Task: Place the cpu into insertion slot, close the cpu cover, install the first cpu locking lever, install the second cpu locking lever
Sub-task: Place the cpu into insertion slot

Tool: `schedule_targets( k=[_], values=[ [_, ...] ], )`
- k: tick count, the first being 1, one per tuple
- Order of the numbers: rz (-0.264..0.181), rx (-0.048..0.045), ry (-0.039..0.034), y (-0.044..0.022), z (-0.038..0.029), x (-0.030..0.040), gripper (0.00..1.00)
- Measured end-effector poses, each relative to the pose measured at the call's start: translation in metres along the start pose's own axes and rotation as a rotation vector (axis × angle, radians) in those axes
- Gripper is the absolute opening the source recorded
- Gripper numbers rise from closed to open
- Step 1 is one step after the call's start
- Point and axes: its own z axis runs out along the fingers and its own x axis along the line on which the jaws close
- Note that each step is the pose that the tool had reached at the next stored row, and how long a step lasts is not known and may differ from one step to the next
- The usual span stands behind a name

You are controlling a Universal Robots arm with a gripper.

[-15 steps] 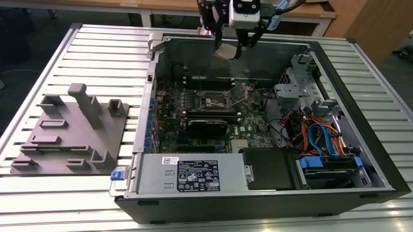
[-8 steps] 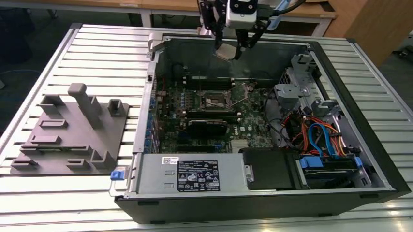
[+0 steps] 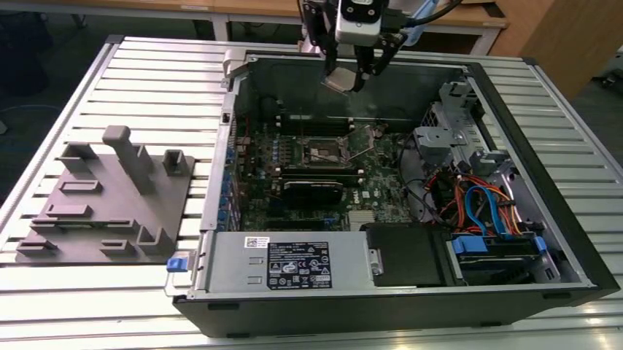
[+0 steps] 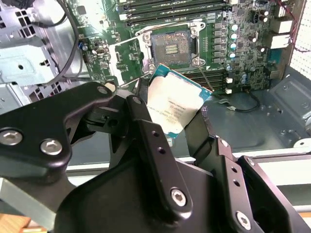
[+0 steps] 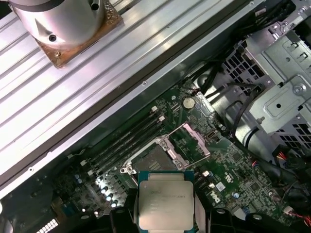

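Slatted metal bench (image 3: 78,306) carrying a grey fixture plate (image 3: 102,211) towards the exterior view's left and an open computer case (image 3: 389,302) beside it. Nearest inside the case lies the power supply (image 3: 292,262); beyond it, the green motherboard (image 3: 380,197). The insertion slot (image 3: 323,152) sits on the board's far half, its dark centre bare. In both wrist views the slot (image 4: 171,46) (image 5: 154,159) lies uncovered, with the cpu cover (image 4: 124,60) (image 5: 190,141) swung open and resting just beside it. Farthest back, the gripper (image 3: 351,73) hangs above the case's rear wall, well apart from the slot. Its black fingers (image 4: 146,126) are clamped on two opposite edges of the cpu (image 4: 176,108) (image 5: 166,203), which is held tilted in the air, silver top facing the wrist cameras. Row of long black card slots (image 4: 170,6) lies just past the socket.
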Motion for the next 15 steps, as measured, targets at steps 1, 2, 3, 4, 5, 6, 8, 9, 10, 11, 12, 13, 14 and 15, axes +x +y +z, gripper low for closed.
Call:
schedule_targets(
  k=[1, 2, 3, 4, 5, 6, 8, 9, 10, 11, 12, 13, 14, 15],
  values=[
    [0.007, 0.0004, -0.0012, 0.0, 0.0001, 0.0, 0.54],
    [0.013, 0.0005, -0.002, 0.0, 0.0002, 0.0, 0.54],
    [0.023, 0.0005, -0.0029, -0.0001, 0.0001, 0.0, 0.54],
    [0.034, 0.0004, -0.0039, 0.0, 0.0002, 0.0, 0.54],
    [0.046, 0.0002, -0.0049, 0.0, 0.0003, 0.0, 0.54],
    [0.056, 0.0, -0.0058, 0.0, 0.0005, 0.0, 0.54],
    [0.077, -0.0004, -0.0076, -0.0001, 0.0007, 0.0, 0.54],
    [0.087, -0.0005, -0.0085, -0.0001, 0.0008, 0.0, 0.54],
    [0.095, -0.0006, -0.0092, -0.0001, 0.0009, 0.0, 0.54],
    [0.102, -0.0008, -0.0099, -0.0001, 0.0011, 0.0, 0.54],
    [0.11, -0.0008, -0.0105, -0.0001, 0.0012, 0.0, 0.54],
    [0.116, -0.0008, -0.011, -0.0001, 0.0013, 0.0, 0.54],
    [0.12, -0.0009, -0.0114, -0.0001, 0.0014, 0.0, 0.54],
    [0.124, -0.0009, -0.0118, -0.0002, 0.0015, 0.0, 0.54]
  ],
)
